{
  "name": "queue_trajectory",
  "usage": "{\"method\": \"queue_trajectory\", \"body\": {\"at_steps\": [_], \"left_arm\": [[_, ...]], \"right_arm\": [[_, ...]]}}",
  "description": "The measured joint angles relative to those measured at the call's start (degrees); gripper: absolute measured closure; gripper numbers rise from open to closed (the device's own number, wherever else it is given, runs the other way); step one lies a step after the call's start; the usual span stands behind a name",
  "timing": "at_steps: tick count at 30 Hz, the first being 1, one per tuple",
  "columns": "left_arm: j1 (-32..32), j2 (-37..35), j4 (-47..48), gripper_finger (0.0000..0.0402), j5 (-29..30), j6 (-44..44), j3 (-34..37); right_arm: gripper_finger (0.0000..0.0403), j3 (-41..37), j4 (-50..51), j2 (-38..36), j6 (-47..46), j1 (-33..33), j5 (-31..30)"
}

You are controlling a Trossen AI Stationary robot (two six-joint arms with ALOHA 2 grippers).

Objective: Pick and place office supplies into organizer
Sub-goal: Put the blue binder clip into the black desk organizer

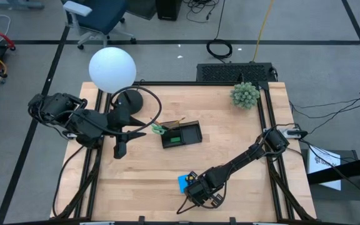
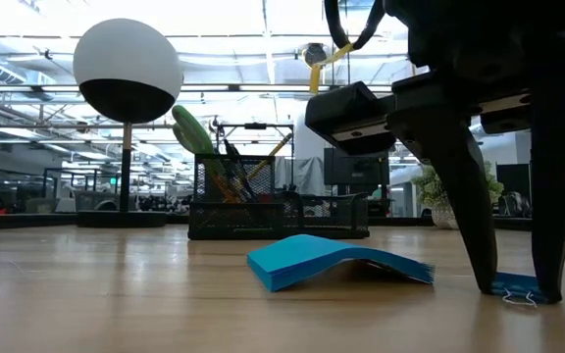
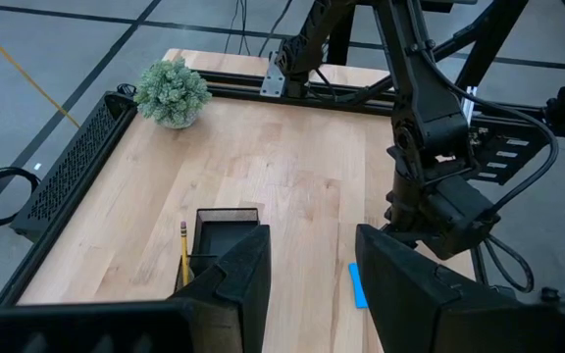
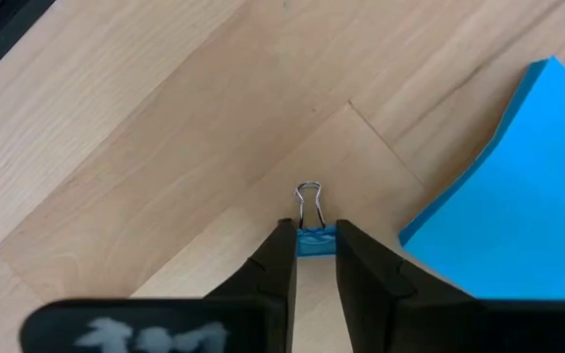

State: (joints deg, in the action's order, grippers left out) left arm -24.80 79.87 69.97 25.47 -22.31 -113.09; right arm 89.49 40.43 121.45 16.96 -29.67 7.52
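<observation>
I see my right hand (image 4: 314,257) down low on the table (image 1: 230,144), well away from the organizer (image 1: 181,134), on the side far from the lamp. Its two fingers are squeezed tight on a tiny blue clip (image 4: 315,238) with a shiny wire loop. The clip sits on the wood and the fingertips reach right down to it.

Just beside that hand lies the blue note pad (image 2: 336,259). It is flat on the table, with one end curled up a bit. It is well apart from the organizer too.

The organizer is a low black tray near the middle of the table. Green-handled scissors (image 1: 158,129) stick out of the end nearest the lamp. A pencil (image 3: 183,252) stands in there as well. Something green (image 1: 175,139) lies in one of its boxes, but I cannot tell what it is.

My left hand (image 1: 121,149) hangs in the air beside the organizer, on the lamp side. Its fingers are apart and hold nothing.

The lamp (image 1: 112,69) has a big white ball on top. A fuzzy green plant ball (image 1: 245,95) sits at a table corner, past the organizer.
</observation>
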Motion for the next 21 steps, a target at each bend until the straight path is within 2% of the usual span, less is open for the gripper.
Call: {"method": "queue_trajectory", "body": {"at_steps": [21], "left_arm": [[0.0, 0.0, 0.0, 0.0256, 0.0, 0.0, 0.0]], "right_arm": [[0.0358, 0.0, 4.3, -1.9, 0.0, 0.1, -0.4]]}}
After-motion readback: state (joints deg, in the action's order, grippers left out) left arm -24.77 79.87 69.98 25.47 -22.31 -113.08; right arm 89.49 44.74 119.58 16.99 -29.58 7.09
